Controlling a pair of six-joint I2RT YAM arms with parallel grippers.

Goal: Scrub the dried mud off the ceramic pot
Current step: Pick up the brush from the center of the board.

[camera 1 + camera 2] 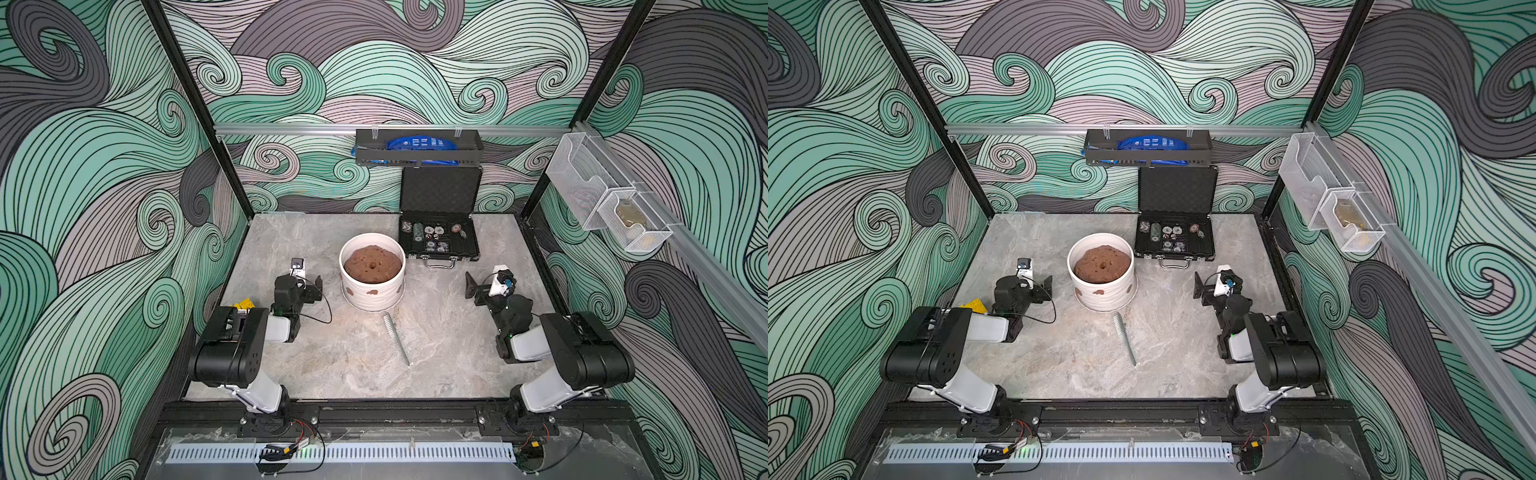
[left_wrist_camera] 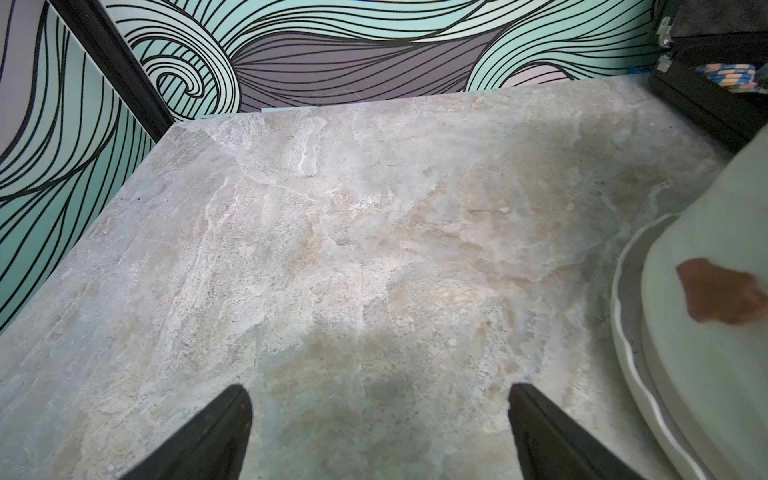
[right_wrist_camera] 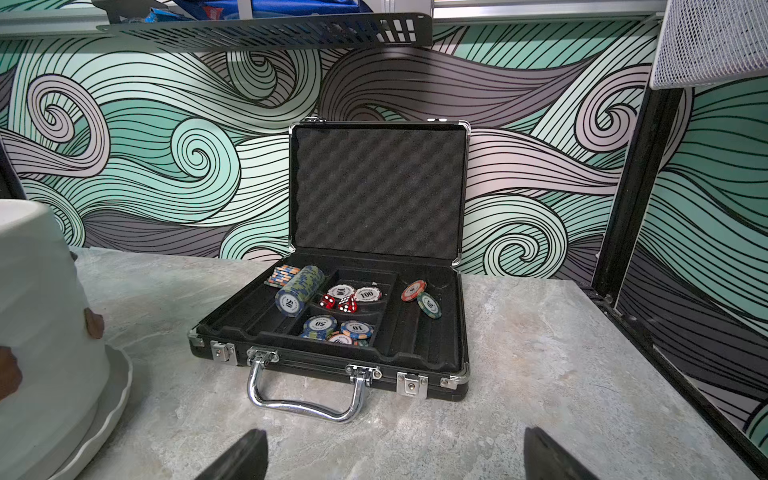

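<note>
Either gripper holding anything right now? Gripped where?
Nothing held: left gripper and right gripper are both open and empty. The brush lies on the table near the ceramic pot, untouched.

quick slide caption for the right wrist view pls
Open right hand before an open black chip case holding poker chips and red dice; ceramic pot with dried mud nearby.

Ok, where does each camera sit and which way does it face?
Top views: high over the front edge, looking down on the table; left arm, right arm, ceramic pot, poker chip case.
Left wrist: on the left arm, facing the back-left corner; open left end effector, dried mud on the pot.
Right wrist: on the right arm, facing the case; open right end effector.
Shared: both wrist views catch pot and case.
</note>
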